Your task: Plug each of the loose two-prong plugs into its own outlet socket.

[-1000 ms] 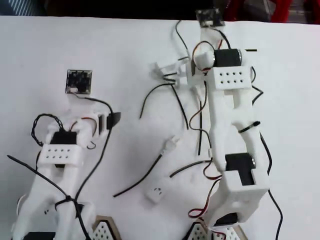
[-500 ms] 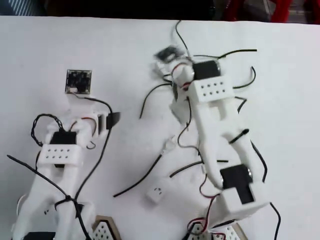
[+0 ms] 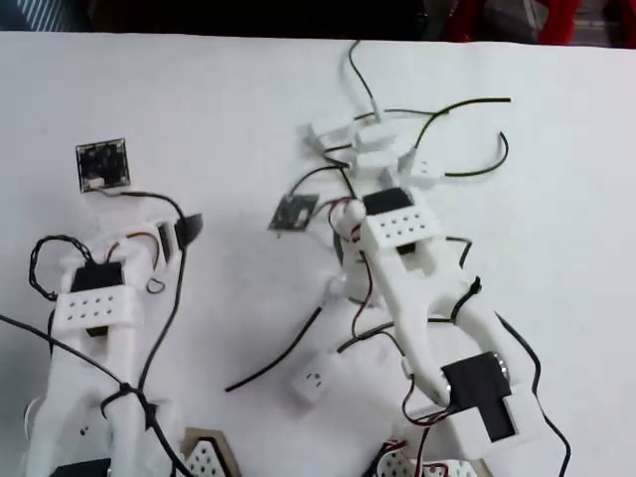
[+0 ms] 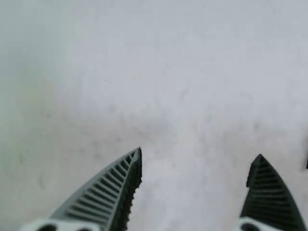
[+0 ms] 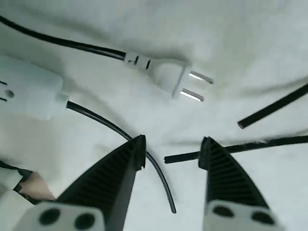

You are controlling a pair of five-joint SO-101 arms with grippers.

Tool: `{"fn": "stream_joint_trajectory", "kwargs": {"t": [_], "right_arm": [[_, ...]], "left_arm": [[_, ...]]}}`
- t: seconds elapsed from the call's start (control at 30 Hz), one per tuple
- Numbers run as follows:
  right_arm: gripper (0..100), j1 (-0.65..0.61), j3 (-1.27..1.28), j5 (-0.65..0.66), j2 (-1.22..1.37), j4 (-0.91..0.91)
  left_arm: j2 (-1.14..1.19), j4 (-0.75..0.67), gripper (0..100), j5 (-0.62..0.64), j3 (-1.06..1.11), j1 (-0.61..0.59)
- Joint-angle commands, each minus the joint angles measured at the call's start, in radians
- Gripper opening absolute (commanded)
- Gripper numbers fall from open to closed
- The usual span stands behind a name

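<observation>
Since the earlier frames, the right arm has drawn back from the far edge to mid-desk, and the left arm has shifted toward the left edge. Right gripper (image 5: 173, 147): jaws spread wide above the desk (image 3: 199, 89), just short of a loose two-prong plug (image 5: 166, 73). The plug lies flat at mid-desk with its prongs exposed. A white outlet socket (image 5: 29, 94) lies near it, not touching. Loose black cable ends (image 5: 269, 103) lie beside the jaws. Left gripper (image 4: 199, 161): jaws wide apart over the desk surface.
</observation>
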Motion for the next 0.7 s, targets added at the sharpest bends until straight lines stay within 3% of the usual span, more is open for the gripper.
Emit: {"fn": "stream_joint_trajectory", "kwargs": {"t": [0.0, 0.13, 0.37, 0.67], "right_arm": [[25.5, -0.041, 0.028, 0.069, -0.042, -0.016], [26.7, -0.097, 0.051, 0.150, -0.041, -0.035], [26.7, -0.162, 0.054, 0.157, -0.016, -0.137], [26.5, -0.162, 0.048, 0.157, 0.205, -0.265]], "left_arm": [[-0.039, -0.014, 34, 0.011, -0.054, -0.013], [-0.042, -0.012, 34, 0.011, -0.054, -0.021], [-0.036, 0.051, 34, 0.011, -0.087, -0.036], [-0.036, 0.052, 34, 0.011, -0.087, -0.036]]}}
